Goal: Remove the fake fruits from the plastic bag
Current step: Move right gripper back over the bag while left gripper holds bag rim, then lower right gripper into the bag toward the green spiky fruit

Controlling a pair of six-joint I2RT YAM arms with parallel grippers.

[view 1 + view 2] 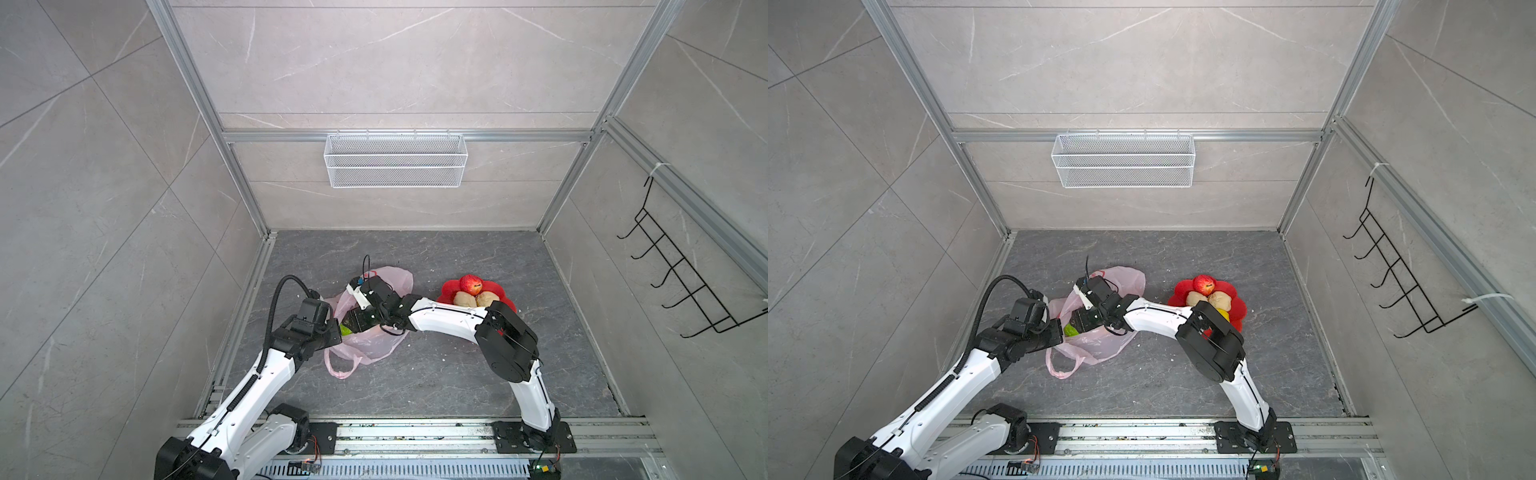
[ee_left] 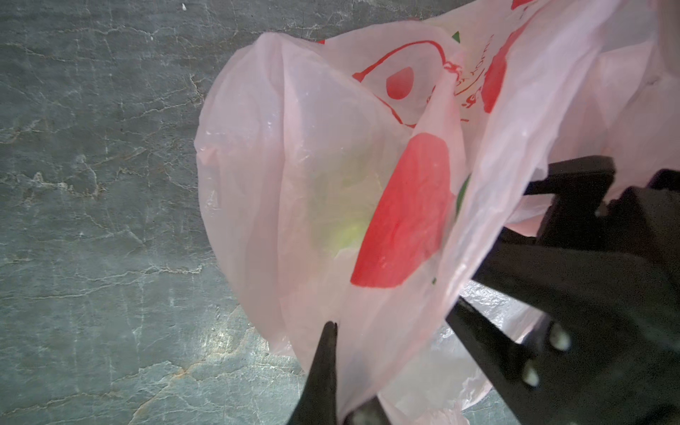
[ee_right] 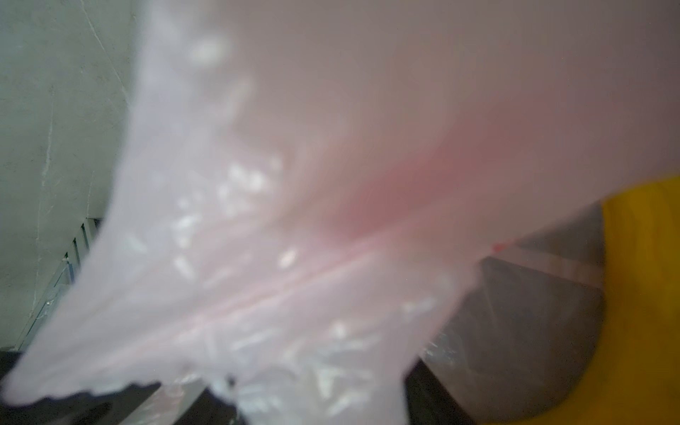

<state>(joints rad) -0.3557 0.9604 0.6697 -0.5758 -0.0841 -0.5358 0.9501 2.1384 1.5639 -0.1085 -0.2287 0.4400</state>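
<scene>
The pale-pink plastic bag lies crumpled on the dark floor, left of centre in both top views. My left gripper is shut on its rim; in the left wrist view the left gripper pinches the film. My right gripper reaches into the bag's mouth. In the right wrist view its dark fingers stand apart under draped film, with no fruit seen between them. A green fruit shows in the mouth, and a yellow one lies beside the gripper. A red apple and two beige lumps rest on the red dish.
A white mesh basket hangs on the back wall and a black hook rack on the right wall. Aluminium frame posts stand at the floor's corners. The arms' mounting rail runs along the front edge.
</scene>
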